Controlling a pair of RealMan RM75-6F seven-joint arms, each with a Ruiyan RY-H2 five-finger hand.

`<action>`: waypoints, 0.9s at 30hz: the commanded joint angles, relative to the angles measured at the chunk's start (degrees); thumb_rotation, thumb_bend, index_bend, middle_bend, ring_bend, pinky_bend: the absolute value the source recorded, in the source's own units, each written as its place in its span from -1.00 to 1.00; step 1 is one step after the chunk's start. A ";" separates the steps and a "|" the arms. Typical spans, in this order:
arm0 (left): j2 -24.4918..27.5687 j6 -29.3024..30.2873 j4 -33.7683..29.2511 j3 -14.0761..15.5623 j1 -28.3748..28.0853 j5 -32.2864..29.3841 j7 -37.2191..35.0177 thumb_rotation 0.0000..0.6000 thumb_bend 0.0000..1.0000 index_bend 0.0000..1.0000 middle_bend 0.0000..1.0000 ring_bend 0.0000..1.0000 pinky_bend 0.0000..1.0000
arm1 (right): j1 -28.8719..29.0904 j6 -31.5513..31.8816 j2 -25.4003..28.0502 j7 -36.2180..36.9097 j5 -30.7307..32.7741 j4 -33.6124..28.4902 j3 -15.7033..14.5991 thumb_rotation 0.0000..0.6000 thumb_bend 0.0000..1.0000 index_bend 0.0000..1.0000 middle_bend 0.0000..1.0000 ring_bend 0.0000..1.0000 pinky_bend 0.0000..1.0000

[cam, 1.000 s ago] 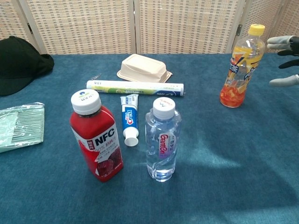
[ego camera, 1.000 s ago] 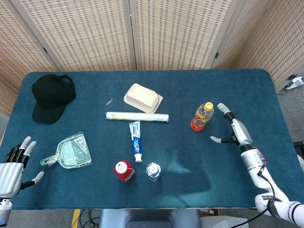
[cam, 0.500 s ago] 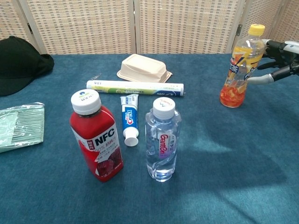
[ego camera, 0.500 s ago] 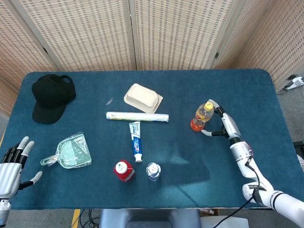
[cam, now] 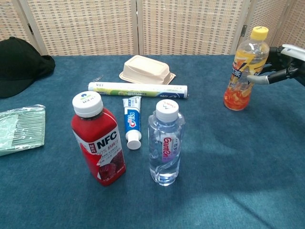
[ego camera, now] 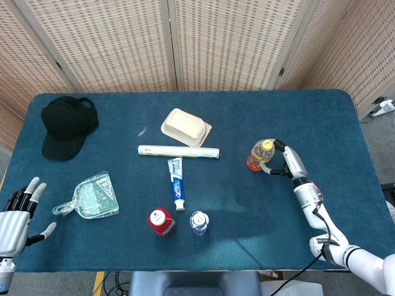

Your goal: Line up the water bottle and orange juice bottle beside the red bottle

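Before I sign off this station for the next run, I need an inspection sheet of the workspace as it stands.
Surface: blue cloth table, no spills seen.
Job's things: red bottle and water bottle upright side by side at the near edge; orange juice bottle upright, apart to the right.
Clutter: black cap, dustpan, toothpaste tube, long tube, beige box.
Hands: right hand grips the orange juice bottle; left hand open, fingers spread, at the near left edge.
Cables: cable along the right forearm; plug on the floor, far right.
Surroundings: woven screen panels behind.
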 commanded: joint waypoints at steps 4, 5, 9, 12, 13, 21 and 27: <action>-0.02 -0.21 0.02 -0.03 -0.07 -0.27 0.15 1.00 -0.63 -0.84 -1.00 -0.88 -0.83 | -1.42 2.82 1.56 1.81 -2.25 -1.21 -1.01 1.00 -0.15 -0.11 -0.27 -0.53 -0.38; 0.01 -0.26 -0.02 -0.08 -0.11 -0.31 0.24 1.00 -0.63 -0.84 -1.00 -0.88 -0.83 | -1.78 3.42 2.36 2.27 -2.98 -2.05 -1.43 1.00 -0.15 -0.10 -0.26 -0.52 -0.36; 0.04 -0.37 -0.26 -0.21 -0.33 -0.25 0.59 1.00 -0.63 -0.84 -1.00 -0.88 -0.83 | -3.04 5.32 5.83 3.63 -5.94 -5.94 -3.44 1.00 -0.14 -0.08 -0.25 -0.49 -0.31; 0.03 -0.63 -0.52 -0.32 -0.57 -0.31 1.01 1.00 -0.63 -0.84 -1.00 -0.88 -0.83 | -3.82 6.36 8.88 5.10 -8.85 -9.57 -5.67 1.00 -0.14 -0.07 -0.23 -0.48 -0.29; 0.04 -0.65 -0.63 -0.36 -0.63 -0.29 1.16 1.00 -0.63 -0.84 -1.00 -0.88 -0.83 | -3.97 6.60 9.77 5.66 -9.80 -10.62 -6.40 1.00 -0.14 -0.07 -0.23 -0.48 -0.28; 0.21 -0.87 -1.73 -0.46 -1.05 -0.03 2.36 1.00 -0.63 -0.84 -1.00 -0.88 -0.83 | -4.34 10.76 13.05 8.34 -17.49 -16.30 -11.08 1.00 -0.14 -0.07 -0.23 -0.48 -0.26; 0.51 -0.50 -2.43 -0.40 -0.84 -0.08 3.04 1.00 -0.63 -0.84 -1.00 -0.88 -0.83 | -3.18 12.40 12.17 8.87 -21.94 -17.55 -13.61 1.00 -0.15 -0.07 -0.23 -0.48 -0.26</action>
